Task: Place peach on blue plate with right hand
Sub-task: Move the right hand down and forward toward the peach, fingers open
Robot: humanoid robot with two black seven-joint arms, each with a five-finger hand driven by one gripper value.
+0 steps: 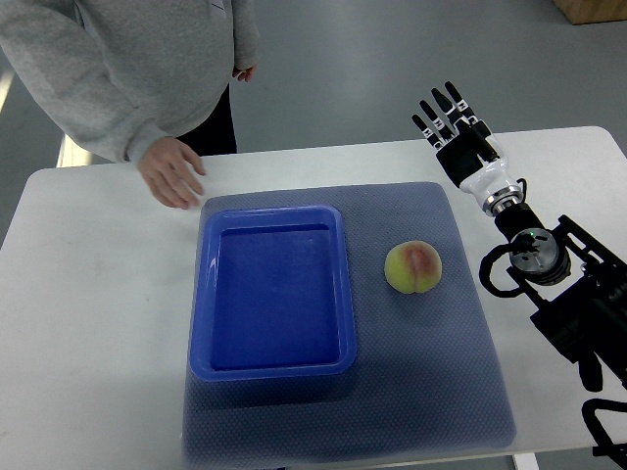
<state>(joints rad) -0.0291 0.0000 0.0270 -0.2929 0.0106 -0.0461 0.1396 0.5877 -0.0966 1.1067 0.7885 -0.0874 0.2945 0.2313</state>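
A white table [88,323] carries a grey, finely textured mat [431,372] whose right edge stops short of the table's rim. On the mat's left half sits a glossy, rectangular blue plate [272,367] with raised walls. The right hand [462,137] hovers at one o'clock, fingers spread, holding nothing. A person's hand [171,171] rests at eleven o'clock. The round, fuzzy peach [412,268] lies just right of the plate.

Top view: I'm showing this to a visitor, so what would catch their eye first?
The bright blue plate, empty, on the left half of the grey mat. Right of it, apart, lies the peach. The right hand hovers open at the table's far right, and a person's hand rests far left.
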